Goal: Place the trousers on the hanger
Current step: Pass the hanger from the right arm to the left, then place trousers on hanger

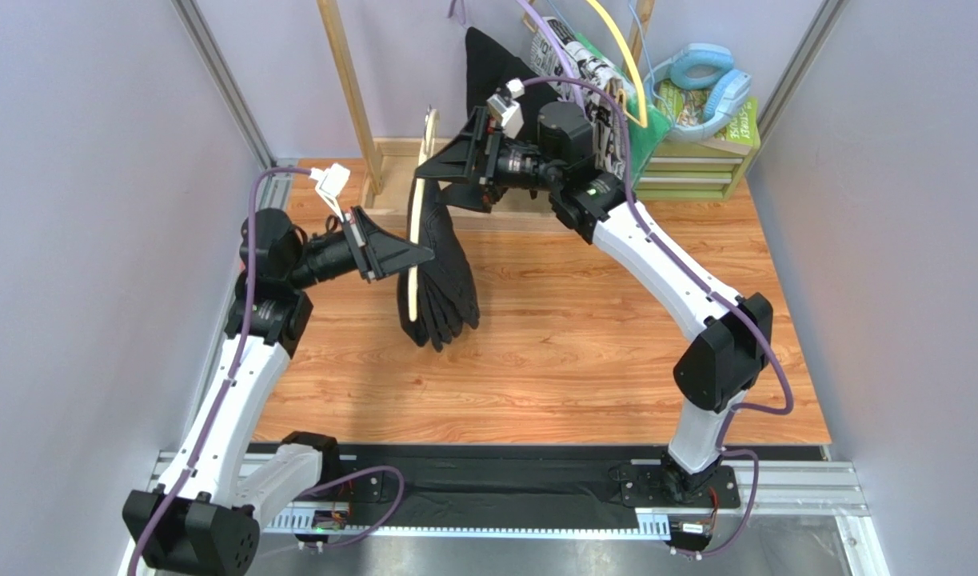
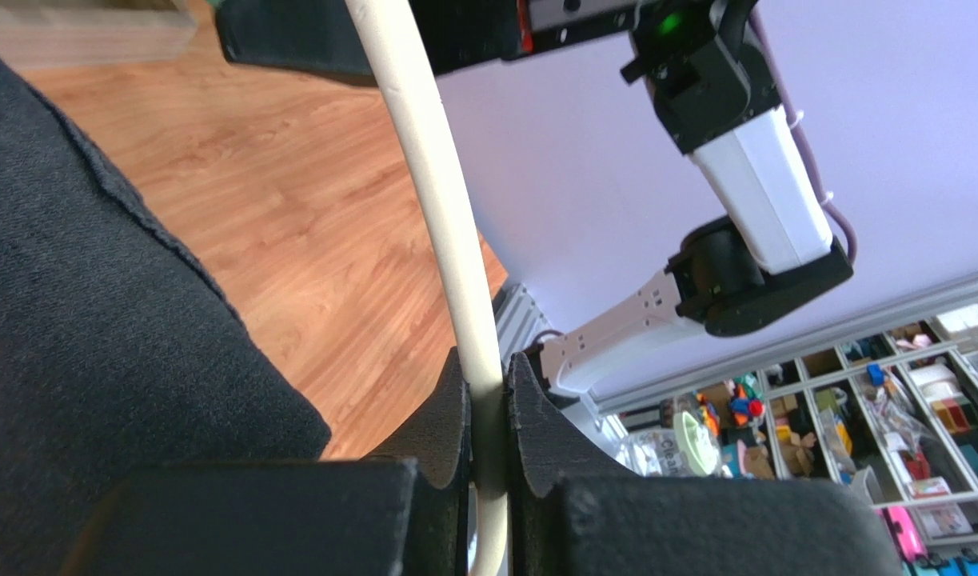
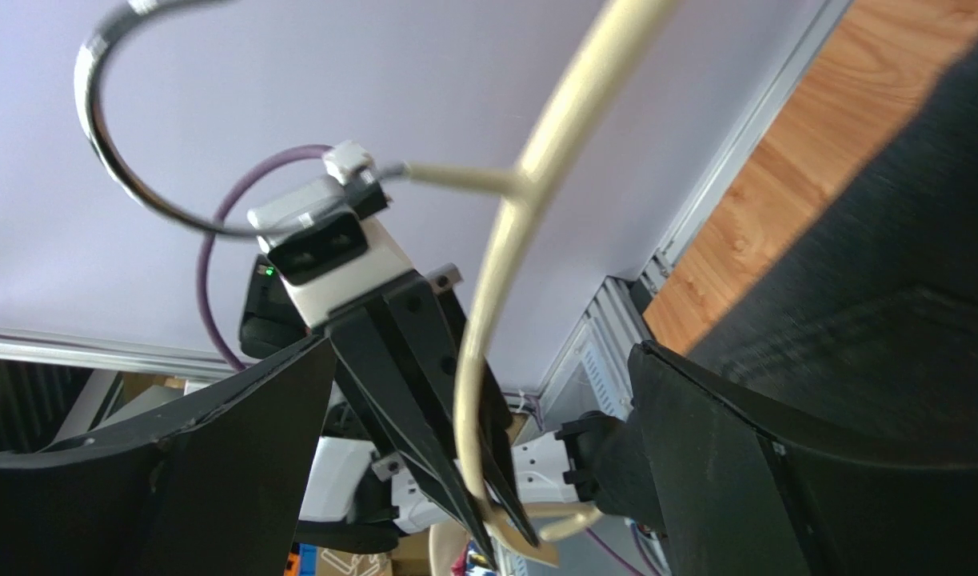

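Seen from above, a wooden bench (image 1: 602, 360) fills the middle. Toward ten o'clock of its centre, the black trousers (image 1: 454, 282) hang in bunched folds, raised off the wood and touching the three o'clock side of the hanger (image 1: 417, 228), a thin cream frame turned edge-on. The left fingers (image 2: 439, 426) reach in from nine o'clock and are pressed together on the hanger's rod. The right fingers (image 3: 746, 480), at twelve o'clock of the trousers, are spread wide — the rod passes between them untouched.
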Tool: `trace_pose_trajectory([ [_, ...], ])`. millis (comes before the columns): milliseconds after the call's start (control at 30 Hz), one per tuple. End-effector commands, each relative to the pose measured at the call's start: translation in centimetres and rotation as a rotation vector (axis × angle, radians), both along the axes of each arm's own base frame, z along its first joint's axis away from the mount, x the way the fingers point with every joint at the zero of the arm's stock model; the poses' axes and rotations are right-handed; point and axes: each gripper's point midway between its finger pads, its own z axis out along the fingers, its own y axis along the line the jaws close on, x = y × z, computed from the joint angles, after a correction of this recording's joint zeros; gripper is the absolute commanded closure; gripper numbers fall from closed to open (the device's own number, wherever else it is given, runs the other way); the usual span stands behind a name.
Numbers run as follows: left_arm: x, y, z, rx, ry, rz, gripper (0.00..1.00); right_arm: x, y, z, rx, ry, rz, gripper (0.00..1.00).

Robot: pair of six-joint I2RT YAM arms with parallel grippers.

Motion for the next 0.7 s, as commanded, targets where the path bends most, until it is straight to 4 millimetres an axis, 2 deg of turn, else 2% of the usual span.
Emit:
trace_pose_trajectory([
  [0, 0.8, 0.5, 8.8, -0.042, -0.389, 0.062, 1.00, -2.1, -2.7, 2.2, 0.015, -0.147, 0.036, 0.00],
  [133, 3.9, 0.7, 11.6, -0.047, -0.430, 0.118, 1.00, -2.2, -4.7, 1.4, -0.015, -0.144, 0.021, 0.00],
  [300, 7.9, 1.4, 15.3, -0.073, -0.485, 0.206, 1.00, -2.5, -6.3, 1.7, -0.035, -0.186, 0.009, 0.00],
  [433, 11.4, 2.0, 18.8, -0.102, -0.517, 0.285, 1.00, -1.9, -7.9, 2.2, -0.042, -0.206, -0.040, 0.00],
  [633, 16.7, 3.1, 21.9, -0.149, -0.499, 0.391, 1.00, -1.5, -9.1, 2.8, -0.040, -0.216, -0.073, 0.00],
  [667, 17.8, 3.4, 21.8, -0.155, -0.462, 0.421, 1.00, -1.6, -9.2, 2.9, -0.038, -0.217, -0.073, 0.00],
])
